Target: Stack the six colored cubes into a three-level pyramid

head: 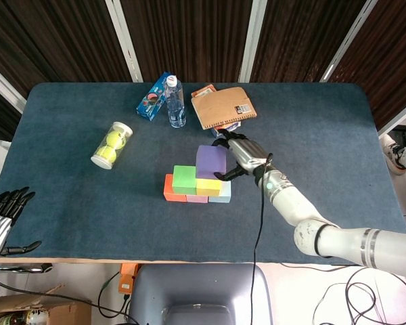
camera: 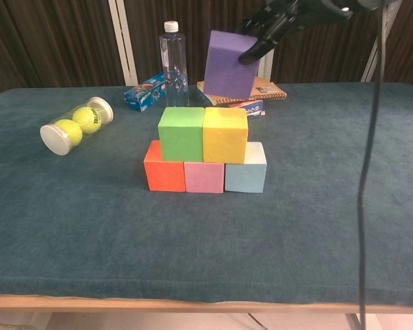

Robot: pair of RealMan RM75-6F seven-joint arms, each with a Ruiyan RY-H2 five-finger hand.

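- Holding purple cube (camera: 230, 64) aloft, right hand (head: 246, 156) grips its side faces, above the yellow cube (camera: 225, 134).
- Cube looks light, foam-like; firm side-face grip suits.
- Left hand (head: 1, 215) idle, fingers spread.

Lighting evenly and brightly from overhead, leaving only soft, short shadows under the stacked cubes (camera: 205, 151) on the blue table (camera: 330, 206). Glinting faintly on the water bottle (camera: 173, 58) and the ball tube (head: 111, 145) at left of frame. Sinking into darkness along the top, behind the table. Staying sharp at centre in both views; blurring slightly on the right hand (camera: 272, 20) at the upper edge of the chest view. Bowing mildly at the head view's corners.
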